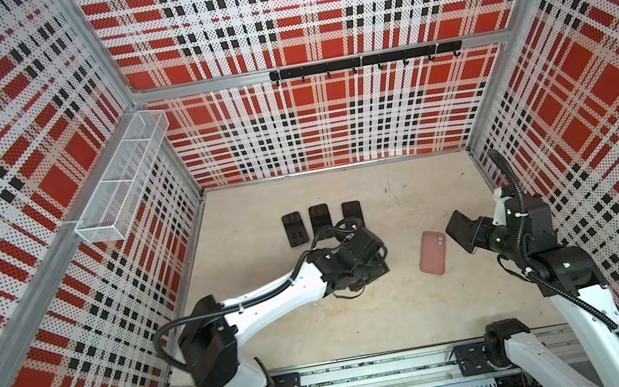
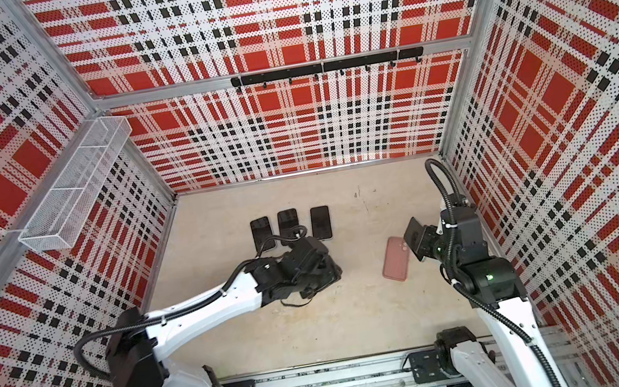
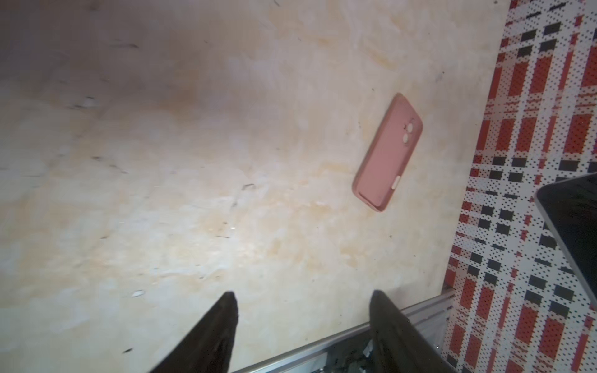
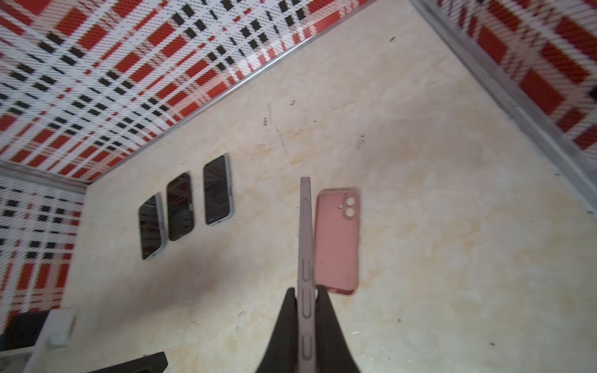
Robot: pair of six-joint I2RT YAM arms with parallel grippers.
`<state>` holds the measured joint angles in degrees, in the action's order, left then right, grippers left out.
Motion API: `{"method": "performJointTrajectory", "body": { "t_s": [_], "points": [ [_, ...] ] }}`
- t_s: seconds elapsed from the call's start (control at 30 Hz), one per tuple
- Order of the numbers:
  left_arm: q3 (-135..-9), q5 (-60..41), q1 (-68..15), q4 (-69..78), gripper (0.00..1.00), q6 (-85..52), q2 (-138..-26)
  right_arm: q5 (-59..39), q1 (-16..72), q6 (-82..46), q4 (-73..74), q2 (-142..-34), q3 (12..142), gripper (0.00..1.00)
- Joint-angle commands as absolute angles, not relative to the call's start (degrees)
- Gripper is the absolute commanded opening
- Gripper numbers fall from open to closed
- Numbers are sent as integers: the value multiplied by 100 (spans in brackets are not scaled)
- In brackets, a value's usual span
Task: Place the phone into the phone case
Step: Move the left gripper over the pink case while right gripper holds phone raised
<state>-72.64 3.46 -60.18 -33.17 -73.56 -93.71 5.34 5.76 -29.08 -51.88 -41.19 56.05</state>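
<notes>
Pinching phone [image 4: 305,226] edge-on in right hand [image 4: 306,290], raised off counter [image 4: 452,258], just beside pink phone case [image 4: 336,245] lying flat. With left hand [image 3: 303,293] spread, empty, near 3 dark phones [image 4: 181,206].

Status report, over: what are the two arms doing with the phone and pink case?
Right end effector shut on phone, aloft beside pink phone case. Left end effector open, empty. Case uncovered; three other phones lie apart from it.
</notes>
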Motion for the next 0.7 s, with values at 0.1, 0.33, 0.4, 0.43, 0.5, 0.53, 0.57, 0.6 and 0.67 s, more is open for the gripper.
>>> {"method": "performJointTrajectory", "body": {
  "t_s": [0.1,0.33,0.4,0.43,0.5,0.53,0.57,0.6,0.67],
  "points": [
    [-8379,334,-6479,-3121,66,-8324,-10759,1822,563,-2593,-5297,-3929,5829,0],
    [-9427,502,-6732,-3181,60,-8931,-11876,1952,562,-2400,-5420,-3798,5931,0],
    [-9694,564,-6741,-3252,59,-9006,-12135,1913,568,-2391,-5406,-3758,5902,0],
    [-9844,589,-6741,-3369,59,-9048,-12259,1892,558,-2382,-5391,-3753,5887,0],
    [-10175,627,-6741,-3564,58,-9061,-12513,1854,565,-2383,-5368,-3725,5833,0],
    [-10348,656,-6745,-3710,57,-9101,-12634,1838,563,-2371,-5349,-3709,5804,0],
    [-10527,687,-6760,-3814,57,-9106,-12766,1822,568,-2382,-5325,-3693,5779,0],
    [-10701,702,-6765,-3921,56,-9116,-12881,1807,562,-2376,-5293,-3676,5755,0],
    [-11074,774,-6780,-4205,55,-9144,-13145,1764,563,-2351,-5232,-3651,5730,0]
  ]
}}
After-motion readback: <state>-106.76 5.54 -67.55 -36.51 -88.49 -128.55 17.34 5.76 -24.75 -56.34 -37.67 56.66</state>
